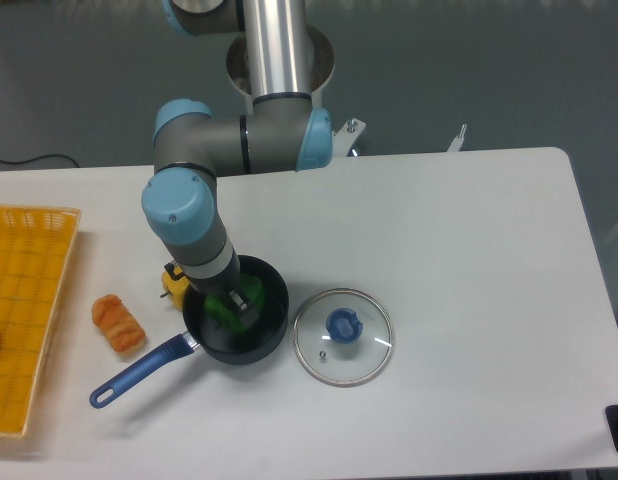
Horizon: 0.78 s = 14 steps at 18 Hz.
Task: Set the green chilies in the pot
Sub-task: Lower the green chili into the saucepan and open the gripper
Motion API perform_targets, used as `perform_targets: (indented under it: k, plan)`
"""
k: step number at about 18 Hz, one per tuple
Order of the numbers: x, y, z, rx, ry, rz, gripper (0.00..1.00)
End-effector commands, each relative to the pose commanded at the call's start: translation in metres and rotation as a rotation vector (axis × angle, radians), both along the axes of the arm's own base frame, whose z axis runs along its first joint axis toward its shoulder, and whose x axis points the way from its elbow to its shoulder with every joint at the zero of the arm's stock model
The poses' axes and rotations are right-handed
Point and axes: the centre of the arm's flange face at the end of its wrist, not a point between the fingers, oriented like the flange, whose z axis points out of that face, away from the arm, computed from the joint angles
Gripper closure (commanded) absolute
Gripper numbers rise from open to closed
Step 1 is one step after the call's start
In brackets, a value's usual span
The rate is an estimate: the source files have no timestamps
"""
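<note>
The green chilies (227, 308), a small glossy green pepper toy, sit low inside the pot (269, 338), a dark round saucepan with a long blue handle (139, 372) pointing to the front left. My gripper (235, 300) reaches down into the pot from the back left, and its fingers are shut on the green chilies. The arm's wrist covers the pot's back-left rim. Whether the toy touches the pot's bottom I cannot tell.
A round glass lid with a blue knob (342, 335) lies just right of the pot. A yellow pepper (173, 286) peeks out behind the wrist at the pot's left. An orange bread-like toy (117, 323) and a yellow basket (29, 300) lie further left.
</note>
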Motion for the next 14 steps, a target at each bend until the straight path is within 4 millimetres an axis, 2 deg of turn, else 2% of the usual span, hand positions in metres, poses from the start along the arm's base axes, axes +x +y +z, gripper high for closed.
perform_targets:
  k: [14]
  plan:
    - [0.002,0.0,-0.025,-0.038,-0.022,0.006,0.43]
